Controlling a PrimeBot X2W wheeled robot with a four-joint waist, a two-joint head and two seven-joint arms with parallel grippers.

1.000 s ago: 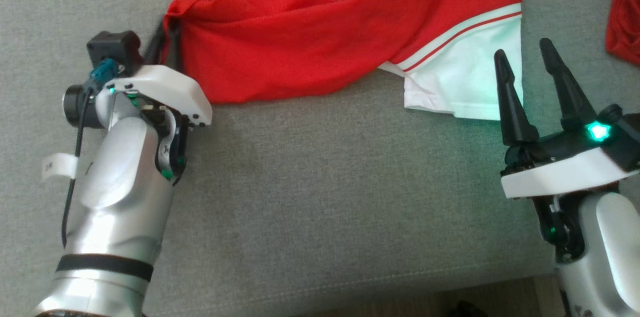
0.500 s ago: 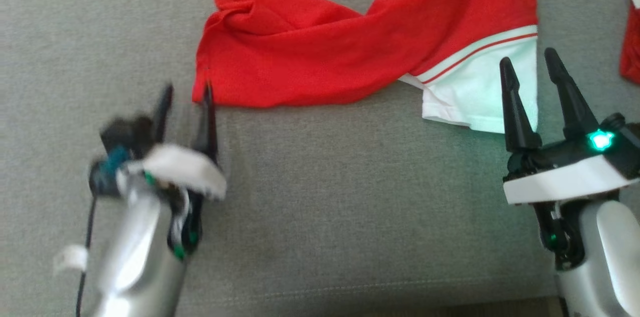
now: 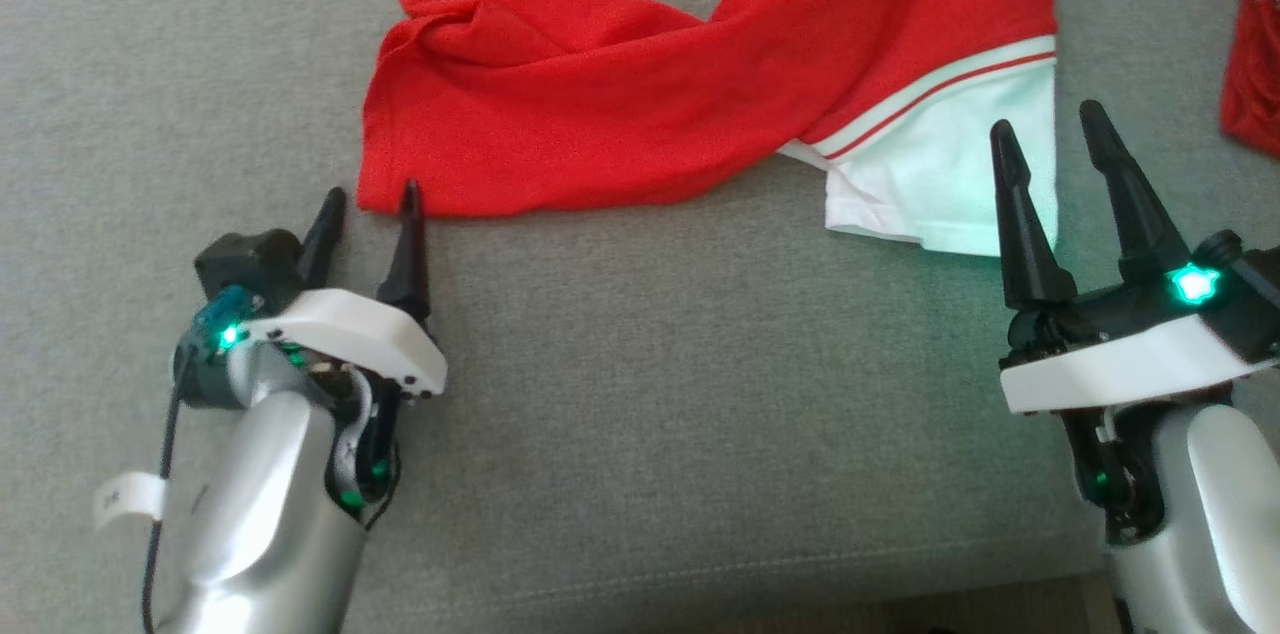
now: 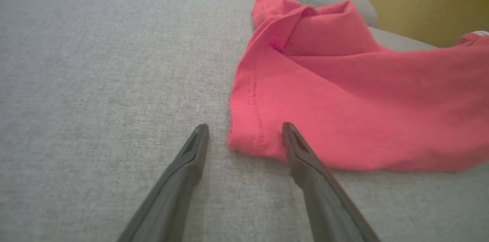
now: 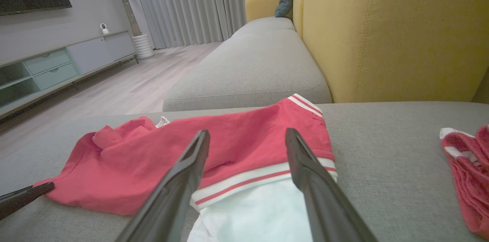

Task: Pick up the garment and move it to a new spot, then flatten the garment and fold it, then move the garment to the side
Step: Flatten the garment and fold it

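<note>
Garment [image 3: 640, 114] lies on the grey cushion [image 3: 640, 394] in the head view, a red shirt with a white, striped panel at its right end, twisted through the middle and bunched at its upper left. A second ago the left gripper [image 3: 372, 192] was clenched on the garment's lower left corner. It has since let go and drawn back, and its fingers now stand apart just off that corner, one tip at the hem. The right gripper [image 3: 1045, 119] has not changed: it is spread wide and empty, with only its left tip over the garment's white panel. A second red item [image 3: 1255, 64] lies well right of the garment. In the left wrist view the freed corner [image 4: 248, 135] rests flat on the cushion between the two spread fingers. The right finger [image 4: 301, 158] overlaps the garment's near edge, though I cannot tell whether it touches, and the left one [image 4: 191, 158] is over bare cushion. The right wrist view shows the garment [image 5: 244, 150] stretched across the cushion, its striped band and white panel lying under the open right gripper [image 5: 247, 132], and a left finger [image 5: 23, 198] shows at the garment's far corner. Letting go does not mean that the move to a new spot is finished. The twist and rumpled collar end mean that flattening is still to be done, probably by re-gripping corners and pulling them apart.
</note>
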